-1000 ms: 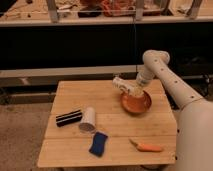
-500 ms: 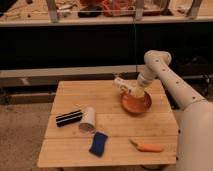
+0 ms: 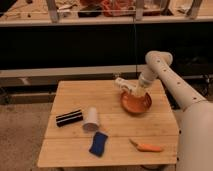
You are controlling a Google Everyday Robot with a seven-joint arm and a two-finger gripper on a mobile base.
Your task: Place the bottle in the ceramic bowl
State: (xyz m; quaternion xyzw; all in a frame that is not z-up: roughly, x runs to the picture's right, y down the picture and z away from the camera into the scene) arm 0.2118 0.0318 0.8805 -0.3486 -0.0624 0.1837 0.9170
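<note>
While our gripper (image 3: 134,90) hangs at the far-left rim of the ceramic bowl (image 3: 136,102), it is releasing the bottle (image 3: 124,84) lying roughly level, part over the rim and part over the wooden table (image 3: 115,145). We judge this the release step. Next we need the gripper fully open, then moved away.

Warm, dim indoor light falls from above on the wooden bench (image 3: 75,95), leaving the space behind it nearly black. The end effector (image 3: 131,88) hangs at the rim of the ceramic bowl (image 3: 136,102), which casts a soft shadow. The whole view is soft and grainy, without sharp glare.
</note>
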